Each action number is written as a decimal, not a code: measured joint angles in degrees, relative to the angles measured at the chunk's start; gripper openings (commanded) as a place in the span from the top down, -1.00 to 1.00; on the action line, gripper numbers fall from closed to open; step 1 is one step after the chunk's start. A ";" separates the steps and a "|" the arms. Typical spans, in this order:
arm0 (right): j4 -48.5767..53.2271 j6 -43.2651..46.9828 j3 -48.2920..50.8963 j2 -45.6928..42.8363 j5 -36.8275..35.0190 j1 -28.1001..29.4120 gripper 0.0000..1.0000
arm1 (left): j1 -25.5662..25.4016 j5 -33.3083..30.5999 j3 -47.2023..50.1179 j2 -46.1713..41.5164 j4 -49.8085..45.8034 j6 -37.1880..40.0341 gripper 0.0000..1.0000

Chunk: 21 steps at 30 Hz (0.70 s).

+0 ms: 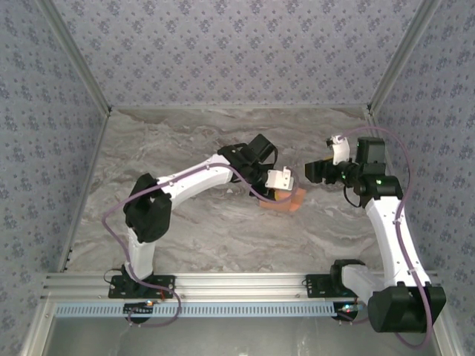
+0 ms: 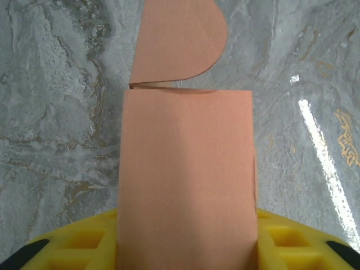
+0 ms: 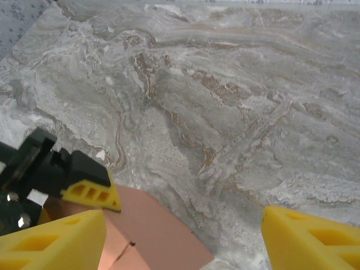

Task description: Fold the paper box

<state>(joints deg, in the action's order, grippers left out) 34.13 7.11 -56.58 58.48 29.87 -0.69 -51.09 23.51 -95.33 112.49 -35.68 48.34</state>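
The paper box (image 2: 185, 169) lies between the left pincer's (image 1: 285, 190) fingers, its round flap (image 2: 180, 39) poking out in front. How tight the pinch is cannot be told. The right pincer (image 3: 184, 225), wide open and empty, should gently push that flap over.

No legible text, label, brand, number or sign in any view. Paper box (image 2: 185, 180): plain salmon-orange faces, unprinted.
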 measured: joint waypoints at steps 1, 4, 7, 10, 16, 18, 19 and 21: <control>-0.04 0.87 0.31 -0.17 0.57 0.07 -0.51 | 0.76 1.25 1.25 -0.68 1.27 -0.66 0.27; -0.28 5.79 0.68 -1.46 2.05 1.90 -0.59 | 4.63 6.47 9.31 -5.27 7.10 -3.91 0.26; 1.42 16.59 0.37 -2.05 3.43 6.21 -0.70 | 8.57 10.73 18.32 -10.49 14.43 -8.50 0.26; 5.53 29.55 -0.13 -0.83 3.32 13.27 -0.80 | 11.37 13.60 27.43 -15.02 24.79 -14.78 0.23; 8.07 44.04 -0.26 6.67 3.04 20.81 -0.81 | 11.72 16.17 41.20 -18.78 46.27 -25.09 0.22; 6.43 46.01 -0.11 8.52 2.67 20.85 -0.83 | 11.72 16.39 44.70 -19.50 52.24 -27.19 0.21; 5.05 46.97 0.26 8.98 2.51 20.70 -0.83 | 11.74 16.55 46.49 -19.89 55.06 -28.20 0.21; 3.69 48.74 0.72 9.35 2.54 20.11 -0.84 | 11.72 17.03 48.96 -20.57 58.86 -29.49 0.20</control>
<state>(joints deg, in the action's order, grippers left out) 37.82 55.86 -55.86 67.83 32.40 19.42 -39.38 40.53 -46.37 91.92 23.18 18.85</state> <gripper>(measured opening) 0.916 0.420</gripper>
